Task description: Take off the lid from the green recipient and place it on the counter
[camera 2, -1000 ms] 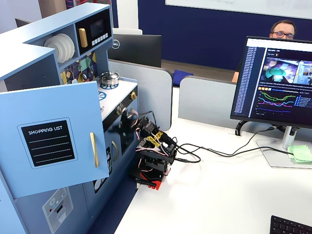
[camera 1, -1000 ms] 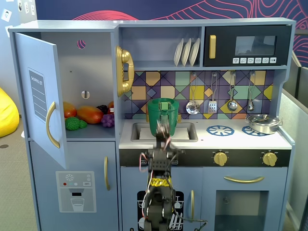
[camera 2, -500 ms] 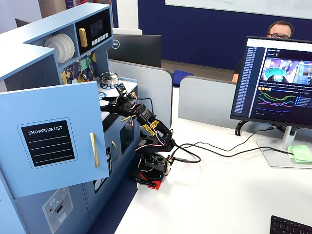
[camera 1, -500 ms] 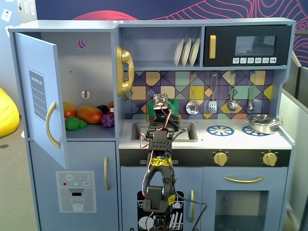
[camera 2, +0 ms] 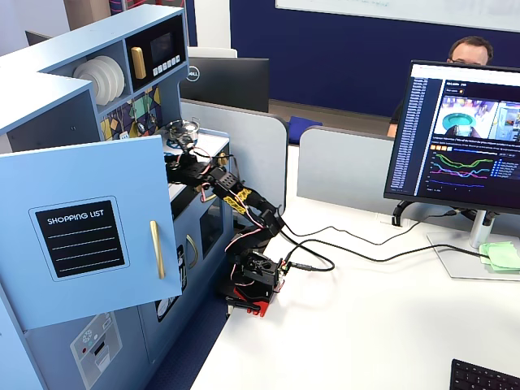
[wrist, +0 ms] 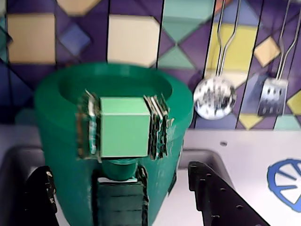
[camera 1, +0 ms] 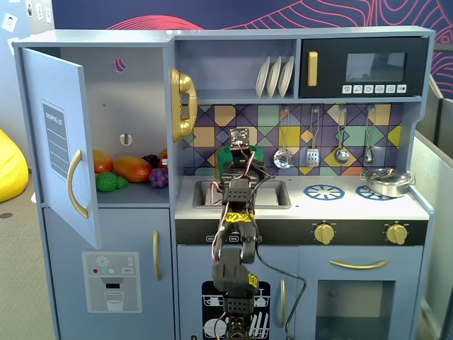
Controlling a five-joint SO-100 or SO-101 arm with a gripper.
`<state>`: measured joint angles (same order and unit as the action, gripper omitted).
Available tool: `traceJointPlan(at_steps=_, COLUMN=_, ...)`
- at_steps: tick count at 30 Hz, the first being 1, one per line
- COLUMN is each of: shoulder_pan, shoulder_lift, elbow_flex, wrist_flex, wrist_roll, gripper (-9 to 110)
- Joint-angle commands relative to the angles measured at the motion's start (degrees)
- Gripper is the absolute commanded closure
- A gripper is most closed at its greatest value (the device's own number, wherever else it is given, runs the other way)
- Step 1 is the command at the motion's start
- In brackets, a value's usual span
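Observation:
The green recipient (wrist: 61,141) fills the wrist view, upright at the sink, its base hidden. Inside its rim is a dark-green round face (wrist: 115,84); I cannot tell whether this is the lid or the inside. A light-green block (wrist: 123,132) with ribbed strips on both sides sits at its front, above the ribbed handle strip (wrist: 120,202). My gripper (wrist: 120,169) is open, with one black jaw on each side of the recipient's lower part, holding nothing. In a fixed view the arm (camera 1: 237,205) hides most of the recipient (camera 1: 228,156). The white counter (wrist: 244,155) lies to the right.
A ladle (wrist: 215,97) and a spatula (wrist: 273,96) hang on the tiled back wall. A silver pan (camera 1: 386,182) stands on the right burner. The sink (camera 1: 272,193) lies under the arm. The fridge door (camera 1: 60,142) is open, with toy fruit (camera 1: 131,168) inside.

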<state>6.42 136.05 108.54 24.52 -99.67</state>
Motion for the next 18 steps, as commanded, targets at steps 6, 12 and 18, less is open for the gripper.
traceJointPlan(at_steps=6, shoulder_pan=-0.8, shoulder_lift=-9.6, elbow_flex=-11.8, wrist_flex=-2.4, wrist_roll=-1.7, gripper=74)
traceJointPlan(at_steps=12, shoulder_pan=-1.6, shoulder_lift=-15.3, elbow_flex=-18.4, wrist_flex=-2.3, wrist_roll=-1.9, gripper=75)
traceJointPlan(at_steps=18, shoulder_pan=-2.7, shoulder_lift=-16.4, elbow_flex=-19.4, wrist_flex=-0.4, wrist_roll=-2.3, gripper=88)
